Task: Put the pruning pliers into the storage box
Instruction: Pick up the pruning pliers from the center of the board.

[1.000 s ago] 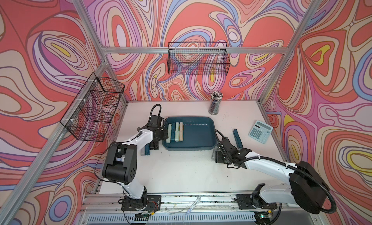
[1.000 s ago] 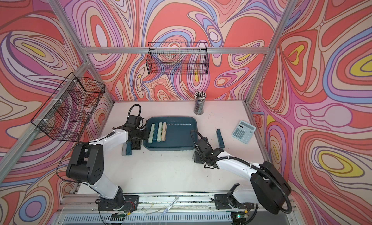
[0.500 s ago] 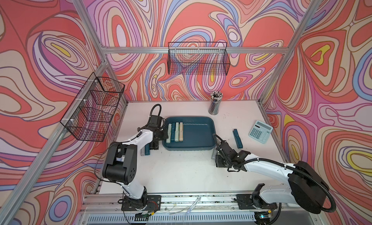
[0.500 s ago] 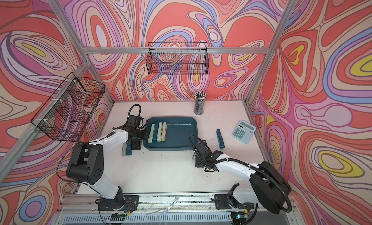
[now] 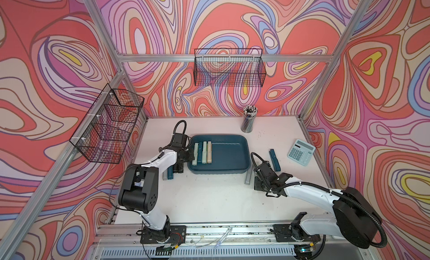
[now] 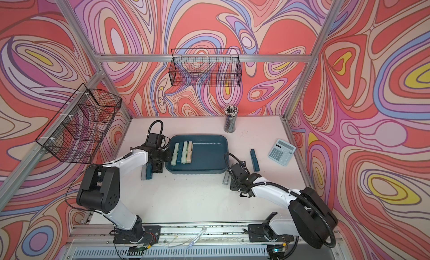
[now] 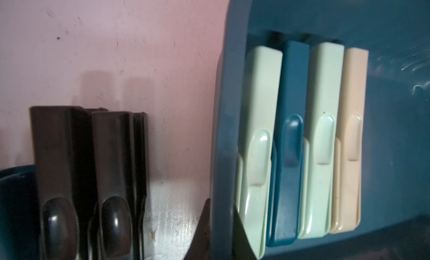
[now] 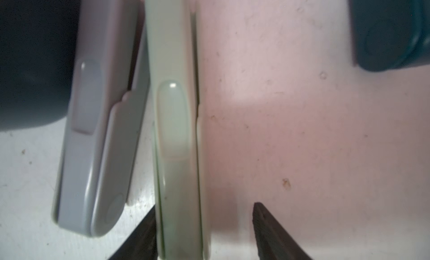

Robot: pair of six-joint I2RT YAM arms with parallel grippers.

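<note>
L grip (image 7: pixel 221 210) clamping box (image 7: pixel 223 107) rim | R grip (image 8: pixel 203 217) open, straddling mint plier (image 8: pixel 174 130) off-centre | risking skewing it, bumping grey plier (image 8: pixel 93 154)

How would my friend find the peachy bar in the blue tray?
Look at the dark teal storage box in the middle of the table. Four bars lie side by side at one end; the beige pruning pliers is the one nearest the box's bare middle. The others are mint or teal.

Four pruning pliers (image 5: pixel 204 152) in one storage box (image 5: pixel 230 156), two baskets (image 5: pixel 229 67), one calculator (image 5: pixel 301 152)
</note>
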